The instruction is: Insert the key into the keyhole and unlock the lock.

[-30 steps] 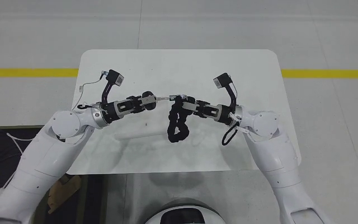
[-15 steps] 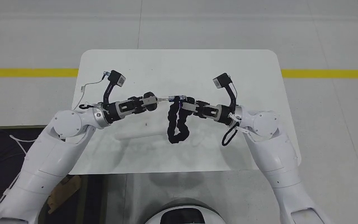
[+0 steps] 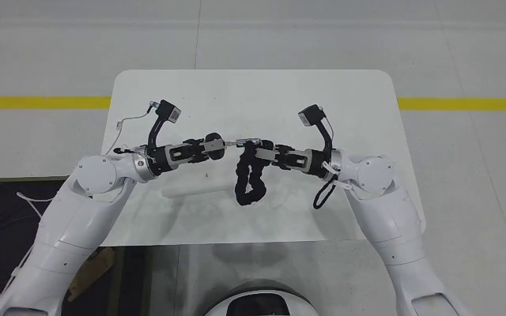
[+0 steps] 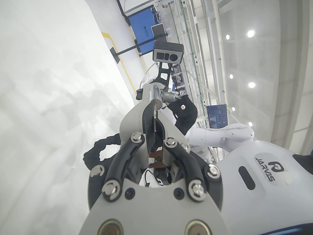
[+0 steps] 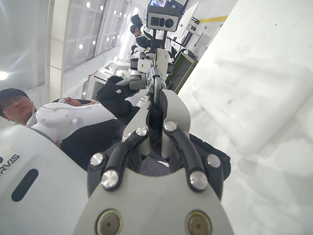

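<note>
Roughly over the middle of the white desk (image 3: pixel 277 95) the two arms meet tip to tip. The meeting point is well apart from the far edge, the near edge and both sides. The desk is a smooth matte slab with rounded corners. On the floor beyond each side edge runs a yellow line (image 3: pixel 47 102).

The left jaws are closed flat on the key (image 4: pixel 155 119), a thin plate of dull silver metal held edge-on between black ribbed pads (image 4: pixel 148 128). The key's tip meets the round face of the lock (image 4: pixel 168 96), a small silvery cylinder with a blocky grey body. How deep the key sits cannot be told. The right jaws are closed on the lock from the opposite side, pinching it where the metal body joins its cable.

The cable loop (image 3: pixel 247 178) is sleeved in black fuzzy cloth, thick and lumpy. It hangs from the lock toward the robot as a long narrow loop. Whether its low end touches the desk cannot be told.

Compared with a second ago, the joint of key and lock sits slightly nearer the robot and a shade toward the left arm's side. Both wrists have rolled a little and the loop has shifted along with them. Both grips are as they were.
</note>
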`<state>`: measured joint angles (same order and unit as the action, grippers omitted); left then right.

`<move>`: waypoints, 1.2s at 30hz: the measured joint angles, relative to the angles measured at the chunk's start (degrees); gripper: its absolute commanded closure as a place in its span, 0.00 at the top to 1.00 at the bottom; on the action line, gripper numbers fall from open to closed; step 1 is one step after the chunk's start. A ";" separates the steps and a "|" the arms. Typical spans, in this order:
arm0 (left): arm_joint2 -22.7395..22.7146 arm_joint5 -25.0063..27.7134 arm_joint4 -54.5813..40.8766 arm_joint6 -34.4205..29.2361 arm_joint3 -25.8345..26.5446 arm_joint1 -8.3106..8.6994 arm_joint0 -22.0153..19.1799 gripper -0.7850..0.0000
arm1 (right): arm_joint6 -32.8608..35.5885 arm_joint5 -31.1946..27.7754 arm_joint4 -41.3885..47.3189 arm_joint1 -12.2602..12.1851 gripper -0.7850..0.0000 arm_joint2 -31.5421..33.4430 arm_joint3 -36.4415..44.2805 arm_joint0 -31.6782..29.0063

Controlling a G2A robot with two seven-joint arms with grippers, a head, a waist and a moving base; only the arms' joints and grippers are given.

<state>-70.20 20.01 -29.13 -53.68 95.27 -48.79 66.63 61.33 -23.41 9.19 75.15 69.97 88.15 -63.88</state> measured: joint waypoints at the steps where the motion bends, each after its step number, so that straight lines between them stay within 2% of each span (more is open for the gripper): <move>1: -0.08 -0.20 0.34 -0.25 0.14 -0.12 0.03 0.00 | 0.09 0.08 -0.22 -0.03 0.00 0.04 0.16 -0.04; 6: -0.64 0.17 1.54 -1.85 0.77 -0.83 0.08 0.00 | 0.24 0.86 -0.77 -0.17 0.00 0.16 1.05 -0.28; 10: -1.80 3.35 6.17 -3.86 1.52 -1.08 -0.22 0.00 | 0.01 1.85 0.31 -0.28 0.00 0.73 1.28 -0.55; 21: -6.10 14.57 27.93 5.22 7.83 -1.80 4.61 0.00 | 0.23 2.15 1.37 -0.54 0.00 1.04 1.51 -0.69; 34: -6.10 14.95 29.55 5.74 8.14 -1.88 5.22 0.00 | 0.28 2.71 2.37 -0.55 0.00 0.75 1.21 -0.54; 36: -7.76 15.03 31.97 8.07 10.42 -1.87 6.80 0.00 | -0.16 2.69 2.15 -0.59 0.00 0.84 1.74 -1.01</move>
<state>-77.95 35.04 2.84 -45.61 105.69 -50.66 73.42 61.17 -20.72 11.34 74.56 70.81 89.89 -64.89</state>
